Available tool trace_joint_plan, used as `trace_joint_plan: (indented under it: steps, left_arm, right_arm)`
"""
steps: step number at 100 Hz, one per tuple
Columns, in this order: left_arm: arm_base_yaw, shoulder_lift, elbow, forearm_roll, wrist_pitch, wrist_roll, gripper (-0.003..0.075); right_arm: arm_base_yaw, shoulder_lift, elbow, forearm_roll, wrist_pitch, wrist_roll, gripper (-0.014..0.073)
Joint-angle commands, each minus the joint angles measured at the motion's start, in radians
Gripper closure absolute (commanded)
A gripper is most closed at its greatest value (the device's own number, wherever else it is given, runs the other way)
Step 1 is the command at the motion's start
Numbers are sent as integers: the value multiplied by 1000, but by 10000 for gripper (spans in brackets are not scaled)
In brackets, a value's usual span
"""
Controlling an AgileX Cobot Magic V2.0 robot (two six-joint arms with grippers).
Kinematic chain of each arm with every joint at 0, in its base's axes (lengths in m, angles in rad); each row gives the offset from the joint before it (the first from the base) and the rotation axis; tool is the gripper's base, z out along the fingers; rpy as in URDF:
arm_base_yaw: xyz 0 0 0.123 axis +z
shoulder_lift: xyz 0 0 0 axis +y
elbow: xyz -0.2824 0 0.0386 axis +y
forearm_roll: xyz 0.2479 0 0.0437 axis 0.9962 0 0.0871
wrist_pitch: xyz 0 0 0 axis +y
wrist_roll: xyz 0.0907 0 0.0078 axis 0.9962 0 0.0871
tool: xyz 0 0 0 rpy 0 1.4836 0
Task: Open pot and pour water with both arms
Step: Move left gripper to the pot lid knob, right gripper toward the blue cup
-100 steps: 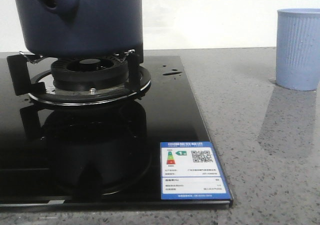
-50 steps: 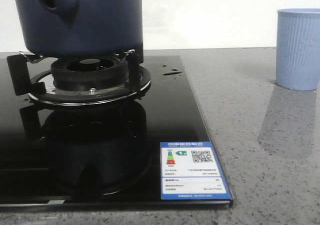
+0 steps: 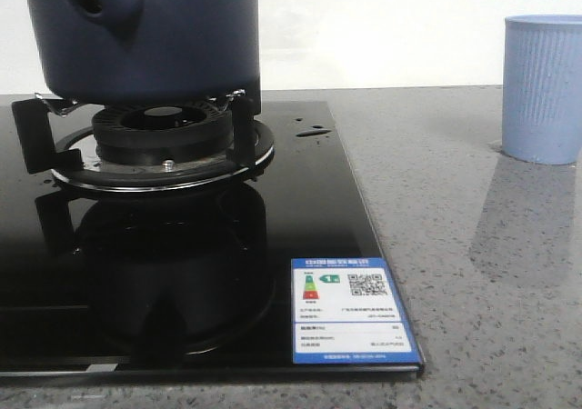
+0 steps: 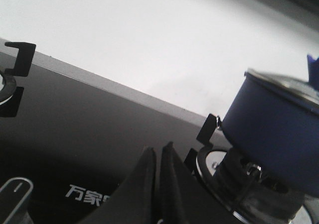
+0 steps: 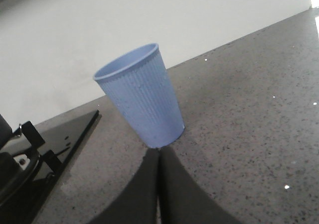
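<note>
The dark navy-blue pot (image 3: 150, 36) stands on the gas burner of the black glass hob, its stubby pierced handle (image 3: 95, 4) facing the camera. In the left wrist view the pot (image 4: 271, 132) has a shiny lid (image 4: 284, 84) on it. My left gripper (image 4: 158, 149) is shut and empty, low over the hob, short of the pot. The light blue ribbed cup (image 3: 544, 88) stands on the grey counter at the right. My right gripper (image 5: 159, 152) is shut and empty, its tips just short of the cup's base (image 5: 142, 102). Neither gripper shows in the front view.
The burner ring and black pot supports (image 3: 164, 141) sit under the pot. A second burner's support (image 4: 17, 59) and a knob (image 4: 12, 194) show in the left wrist view. A blue energy label (image 3: 350, 309) is at the hob's front right corner. A white wall stands behind.
</note>
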Motion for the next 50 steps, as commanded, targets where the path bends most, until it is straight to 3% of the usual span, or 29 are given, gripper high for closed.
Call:
trace_joint_plan:
  steps: [1, 22, 35, 50]
  left_arm:
    - [1, -24, -6, -39, -89, -11, 736]
    - [1, 11, -105, 49, -66, -10, 736]
    - [-6, 104, -221, 162, -1, -10, 736]
    - [-29, 241, -372, 168, 89, -1, 736]
  right_arm:
    - [-8, -20, -1, 40, -92, -8, 655]
    - [-8, 27, -144, -14, 13, -38, 654]
    - [-8, 167, -290, -94, 125, -85, 654]
    - [-8, 362, -448, -162, 285, -89, 655]
